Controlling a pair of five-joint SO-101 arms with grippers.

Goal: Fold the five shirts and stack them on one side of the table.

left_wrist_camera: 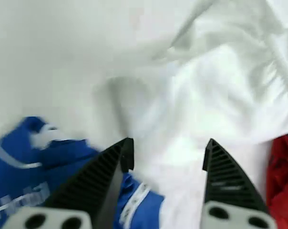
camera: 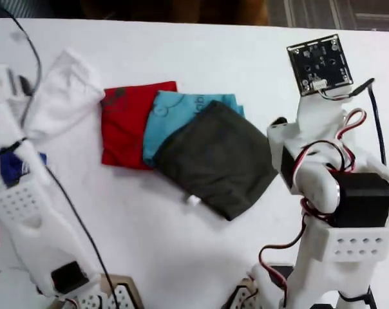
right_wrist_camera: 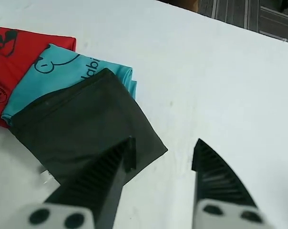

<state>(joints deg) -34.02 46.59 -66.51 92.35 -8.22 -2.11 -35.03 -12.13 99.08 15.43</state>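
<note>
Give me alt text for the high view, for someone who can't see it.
Three folded shirts overlap on the table: a dark grey shirt over a teal shirt over a red shirt. A crumpled white shirt lies beside the red one, near the left arm; the right arm stands at the opposite side.

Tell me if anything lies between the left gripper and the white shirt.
Nothing visible does. The left gripper hangs open directly over the white shirt; the blue shirt lies beside it, near one finger.
</note>
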